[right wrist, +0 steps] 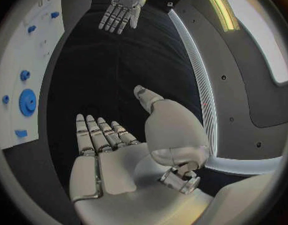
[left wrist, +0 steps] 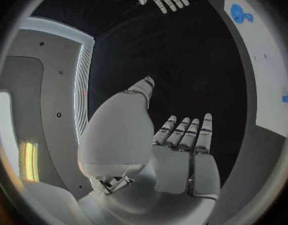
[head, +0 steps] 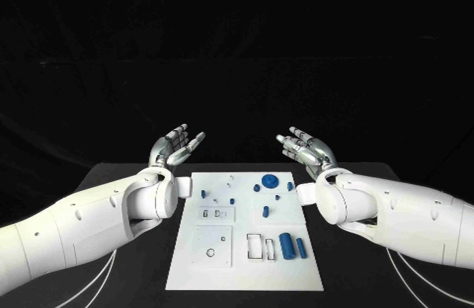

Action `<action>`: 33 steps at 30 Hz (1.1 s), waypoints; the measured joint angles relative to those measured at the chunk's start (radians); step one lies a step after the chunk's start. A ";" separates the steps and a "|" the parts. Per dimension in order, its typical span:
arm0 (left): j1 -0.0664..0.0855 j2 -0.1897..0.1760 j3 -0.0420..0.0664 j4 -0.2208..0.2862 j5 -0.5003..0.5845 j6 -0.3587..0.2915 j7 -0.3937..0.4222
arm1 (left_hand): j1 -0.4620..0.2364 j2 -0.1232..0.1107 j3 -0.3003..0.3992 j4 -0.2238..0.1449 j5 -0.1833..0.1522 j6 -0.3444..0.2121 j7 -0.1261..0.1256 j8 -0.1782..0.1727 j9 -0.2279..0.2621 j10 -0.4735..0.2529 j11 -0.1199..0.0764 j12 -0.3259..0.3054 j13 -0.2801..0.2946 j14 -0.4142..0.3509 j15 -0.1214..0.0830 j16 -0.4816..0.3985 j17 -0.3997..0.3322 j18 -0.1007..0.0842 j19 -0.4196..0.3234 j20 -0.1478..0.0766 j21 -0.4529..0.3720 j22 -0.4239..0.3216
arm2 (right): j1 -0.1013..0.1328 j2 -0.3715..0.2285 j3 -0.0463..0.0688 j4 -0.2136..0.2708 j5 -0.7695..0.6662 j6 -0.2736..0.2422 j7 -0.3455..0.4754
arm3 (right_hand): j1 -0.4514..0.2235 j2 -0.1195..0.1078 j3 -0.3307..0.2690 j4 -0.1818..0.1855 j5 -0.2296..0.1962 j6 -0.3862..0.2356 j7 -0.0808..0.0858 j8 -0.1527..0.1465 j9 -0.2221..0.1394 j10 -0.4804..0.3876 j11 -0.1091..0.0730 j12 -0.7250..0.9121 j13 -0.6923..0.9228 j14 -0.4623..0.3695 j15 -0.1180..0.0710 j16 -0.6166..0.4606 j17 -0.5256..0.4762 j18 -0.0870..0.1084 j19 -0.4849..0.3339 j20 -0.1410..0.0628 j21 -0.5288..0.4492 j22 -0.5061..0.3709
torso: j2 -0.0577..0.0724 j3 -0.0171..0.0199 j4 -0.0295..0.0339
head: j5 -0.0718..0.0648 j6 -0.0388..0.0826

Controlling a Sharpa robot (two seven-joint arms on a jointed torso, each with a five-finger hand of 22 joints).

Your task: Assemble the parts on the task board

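We see the white task board lying flat in the middle of the black bench, between the two arms. Our left hand is raised beyond the board's far left corner, palm facing inward, its fingers straight and lying side by side with the thumb set apart; it holds nothing. Our right hand mirrors it beyond the far right corner, fingers extended and close together, thumb apart, also holding nothing. Neither hand touches the board. On the board's far part we note a blue gear, round and toothed, with a few small blue pieces scattered near it and a short blue peg a little nearer to us. In the near right part a blue cylinder lies on its side, with a smaller blue pin just beside it on the right. Dark outlined recesses sit left of the cylinder.
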 measured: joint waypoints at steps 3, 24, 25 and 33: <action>0.000 0.001 0.000 -0.004 0.000 0.023 -0.001 | 0.044 -0.001 0.005 0.010 0.004 0.017 0.001 0.000 0.002 0.018 0.007 0.004 0.003 0.010 0.010 0.005 0.003 0.000 0.007 0.007 0.002 0.002 | 0.019 0.009 -0.016 -0.025 -0.018 0.080 -0.022 | 0.028 0.000 0.011 -0.006 0.000 0.020 0.001 0.008 0.004 0.022 0.003 0.005 0.003 0.025 0.000 0.004 0.004 0.000 0.011 0.003 0.003 0.003 | 0.000 0.0000 -0.0001 | 0.000 0.000; 0.001 -0.065 0.000 0.071 -0.046 0.156 0.000 | 0.064 0.038 0.111 -0.037 0.000 0.428 0.046 0.110 0.068 0.591 -0.034 0.098 0.036 0.581 -0.070 0.183 0.106 0.125 0.438 0.001 0.156 0.057 | 0.096 0.002 -0.038 -0.108 -0.565 0.220 -0.100 | 0.165 -0.043 0.117 -0.124 0.006 0.548 0.056 0.152 0.106 0.651 -0.059 0.077 0.033 0.619 -0.093 0.169 0.087 0.093 0.442 -0.006 0.209 0.087 | 0.033 0.0049 0.0068 | -0.011 -0.005; 0.002 -0.073 0.000 0.083 -0.050 0.164 0.001 | 0.064 0.038 0.119 -0.045 0.000 0.444 0.048 0.115 0.071 0.601 -0.037 0.100 0.036 0.587 -0.072 0.188 0.109 0.124 0.445 0.002 0.158 0.057 | 0.100 0.003 -0.037 -0.111 -0.601 0.221 -0.107 | 0.167 -0.046 0.118 -0.125 0.005 0.563 0.059 0.155 0.108 0.667 -0.062 0.077 0.034 0.636 -0.097 0.174 0.090 0.093 0.456 -0.009 0.217 0.090 | 0.036 0.0056 0.0077 | -0.012 -0.006; 0.002 -0.128 0.012 0.169 -0.081 0.226 -0.001 | 0.067 -0.001 0.187 -0.107 0.000 0.547 0.074 0.145 0.087 0.680 -0.066 0.105 0.035 0.653 -0.095 0.204 0.132 0.124 0.501 -0.014 0.182 0.054 | 0.133 0.014 -0.036 -0.131 -0.828 0.242 -0.172 | 0.176 -0.068 0.138 -0.136 0.005 0.662 0.081 0.186 0.121 0.794 -0.099 0.077 0.037 0.766 -0.140 0.219 0.121 0.093 0.558 -0.044 0.286 0.117 | 0.063 0.0118 0.0155 | -0.022 -0.003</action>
